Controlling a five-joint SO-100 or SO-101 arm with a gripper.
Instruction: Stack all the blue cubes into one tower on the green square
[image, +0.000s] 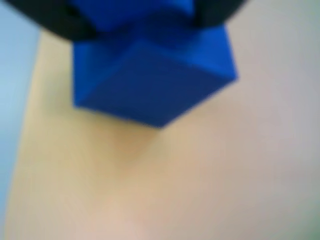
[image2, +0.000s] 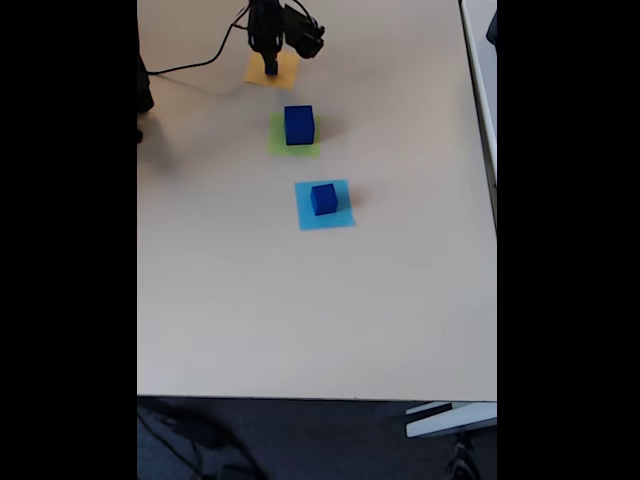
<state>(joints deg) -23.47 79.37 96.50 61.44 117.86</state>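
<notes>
One small matte blue cube (image: 150, 75) in pincer (image2: 270, 68), sharp-edged.

Cubes (image2: 299, 124) dk blue; squares: lime green (image2: 278, 146), lt blue (image2: 340, 217), orange-yellow (image2: 288, 72). Table (image2: 300, 300) beige, gripper (image2: 270, 62) blk.

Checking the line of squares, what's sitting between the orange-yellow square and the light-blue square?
In the fixed view, the green square lies between the orange-yellow square and light-blue square, with the largest blue cube on it.

Pale table (image2: 300, 320), light-blue square (image2: 338, 215) mid-table, orange-yellow square (image2: 288, 72) at far edge, black cable (image2: 200, 62) far left.
</notes>
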